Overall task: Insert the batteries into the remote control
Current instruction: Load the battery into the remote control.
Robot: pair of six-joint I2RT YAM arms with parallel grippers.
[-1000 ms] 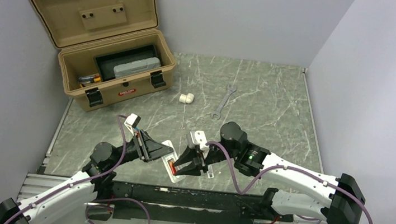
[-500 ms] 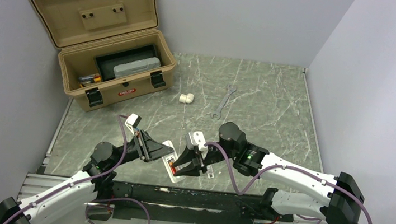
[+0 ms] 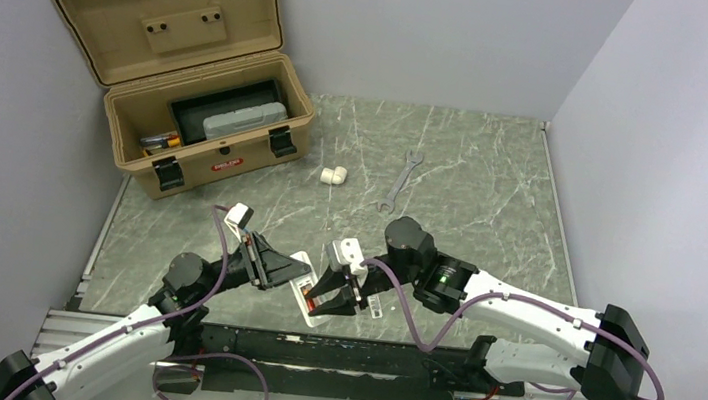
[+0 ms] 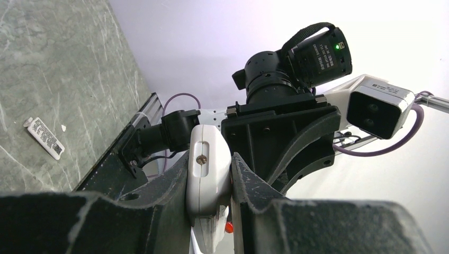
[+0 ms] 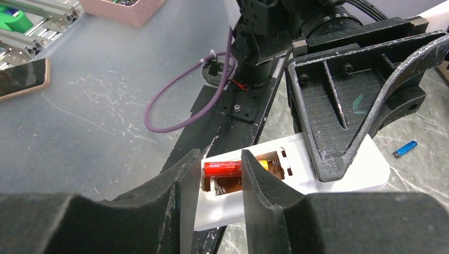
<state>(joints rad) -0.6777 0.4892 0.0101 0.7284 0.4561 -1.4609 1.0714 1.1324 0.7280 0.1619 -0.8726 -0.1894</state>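
Observation:
The white remote control [image 3: 304, 261] is held tilted well above the table's near edge, clamped between my left gripper's [image 3: 293, 274] fingers; in the left wrist view the gripper [image 4: 209, 165] is shut on the remote [image 4: 208, 145]. Its battery recess faces up. In the right wrist view an orange-red battery [image 5: 224, 168] lies in the recess of the remote [image 5: 370, 177]. It also shows in the top view [image 3: 312, 304]. My right gripper [image 3: 325, 301] hovers right over that battery. Its fingers [image 5: 182, 196] are a little apart and hold nothing.
An open tan toolbox [image 3: 224, 161] stands at the back left. A white pipe elbow [image 3: 335, 175] and a silver wrench [image 3: 397, 181] lie mid-table. A small white strip [image 4: 45, 138] and a small blue object [image 5: 405, 148] lie on the table near the remote.
My right arm has barely moved, still over the remote's recess. My left arm and the remote have stayed still.

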